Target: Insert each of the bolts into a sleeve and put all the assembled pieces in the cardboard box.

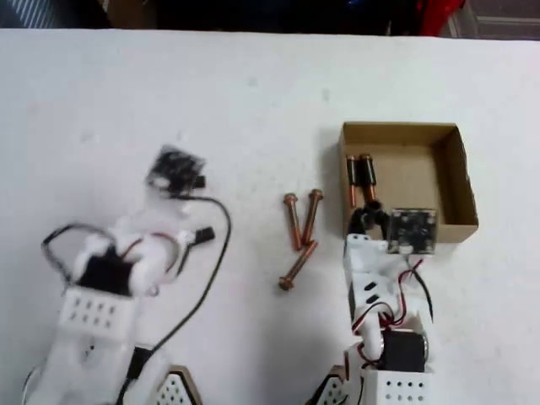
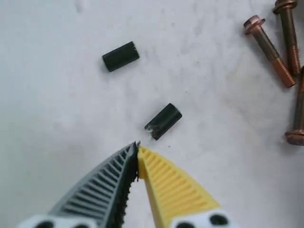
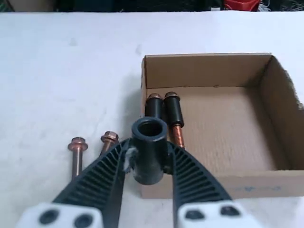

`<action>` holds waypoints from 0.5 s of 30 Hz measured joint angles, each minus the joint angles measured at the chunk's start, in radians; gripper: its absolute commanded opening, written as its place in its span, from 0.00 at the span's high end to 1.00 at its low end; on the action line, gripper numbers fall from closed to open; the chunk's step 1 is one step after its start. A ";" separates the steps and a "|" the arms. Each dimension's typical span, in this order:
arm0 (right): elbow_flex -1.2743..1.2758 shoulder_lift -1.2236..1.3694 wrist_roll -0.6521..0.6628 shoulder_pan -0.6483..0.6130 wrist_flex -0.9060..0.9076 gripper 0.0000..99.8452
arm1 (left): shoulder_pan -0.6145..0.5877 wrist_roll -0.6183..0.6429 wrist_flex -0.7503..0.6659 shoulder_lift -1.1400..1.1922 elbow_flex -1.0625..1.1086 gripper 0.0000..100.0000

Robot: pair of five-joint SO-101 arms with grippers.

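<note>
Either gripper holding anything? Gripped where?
Right gripper clamps a black sleeve by its side walls, open bore end left uncovered. Left gripper is shut, holding nothing, its tips just short of a loose sleeve.

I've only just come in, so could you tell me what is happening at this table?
Bolts are being fitted into sleeves and boxed. The right gripper is shut on a black sleeve, holding it by a corner of the cardboard box, where two assembled pieces already lie. The left gripper is shut and empty above the table, close to two loose sleeves. Three bare bolts lie beside the box, not yet sleeved.
</note>
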 measured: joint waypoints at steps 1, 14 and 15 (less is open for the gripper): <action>0.000 0.000 -0.017 0.018 -0.012 0.98 | 0.026 0.009 -0.012 0.046 -0.021 0.98; 0.126 0.000 -0.037 0.098 -0.193 0.98 | 0.227 0.316 -0.035 0.741 -0.479 0.98; 0.126 0.000 -0.037 0.098 -0.193 0.98 | 0.229 0.353 -0.035 0.799 -0.520 0.98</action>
